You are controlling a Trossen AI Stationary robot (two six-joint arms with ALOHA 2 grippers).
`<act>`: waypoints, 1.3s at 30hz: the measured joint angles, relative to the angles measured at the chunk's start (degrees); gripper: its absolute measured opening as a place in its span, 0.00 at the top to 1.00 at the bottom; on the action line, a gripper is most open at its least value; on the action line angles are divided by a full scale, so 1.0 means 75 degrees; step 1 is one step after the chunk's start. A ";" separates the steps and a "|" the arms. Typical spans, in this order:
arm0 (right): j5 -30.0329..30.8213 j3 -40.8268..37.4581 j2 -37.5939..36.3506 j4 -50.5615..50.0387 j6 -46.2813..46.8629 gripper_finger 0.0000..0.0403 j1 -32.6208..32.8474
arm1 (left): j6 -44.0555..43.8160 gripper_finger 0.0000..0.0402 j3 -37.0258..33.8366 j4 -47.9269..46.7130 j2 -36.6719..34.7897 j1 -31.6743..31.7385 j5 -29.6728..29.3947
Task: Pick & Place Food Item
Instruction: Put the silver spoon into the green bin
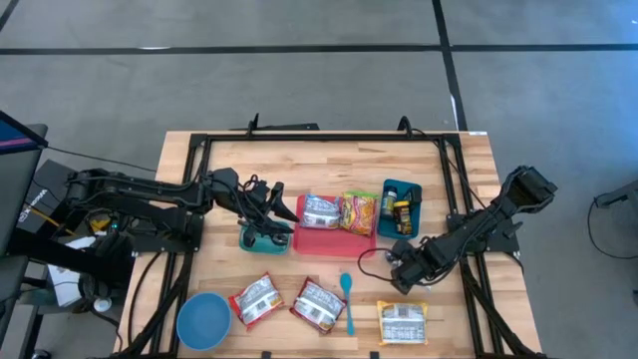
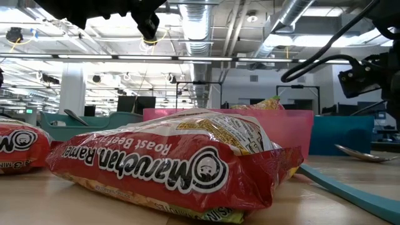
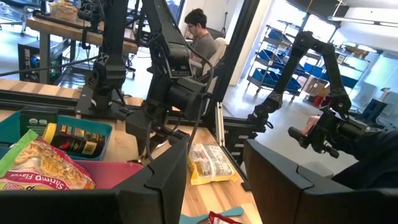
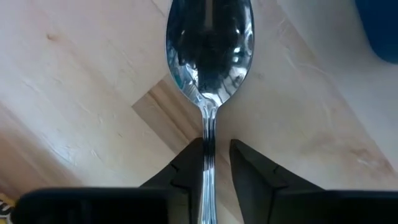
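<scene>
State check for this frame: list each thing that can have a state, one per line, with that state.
Metal spoon: flat on the wood, handle between the right gripper's fingers.
Left gripper: open, empty, above the table.
Pink tray: holds two packets.
Teal bin: holds two bottles and a small dark box.
Blue bowl: upright, empty.
Teal spoon: lying flat.

Readable print on the ramen packet nearest the low camera

The red ramen packet (image 2: pixel 169 165) lying in front of the pink tray (image 2: pixel 294 125) carries "Maruchan Ramen" in large white letters and "Roast Beef" in smaller ones above, all seen upside down. Left of it, a second red packet (image 2: pixel 22 147) shows only a fragment, "3 MIN". Lettering on the other packets is too small to read, except "Shrimp Flavor" on one in the pink tray.
</scene>
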 joint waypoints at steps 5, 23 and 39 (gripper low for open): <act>-0.0003 0.0000 0.0000 -0.0124 -0.0002 0.87 -0.0001 | 0.0000 0.62 0.0000 0.0000 0.0000 0.0000 0.0000; -0.0003 -0.0006 0.0000 -0.0179 -0.0103 0.94 -0.0001 | 0.0000 0.62 0.0000 0.0001 0.0000 0.0000 -0.0003; 0.0055 -0.0006 0.0000 -0.0182 -0.0418 0.99 -0.0001 | 0.0001 0.62 0.0000 0.0003 0.0000 0.0000 -0.0002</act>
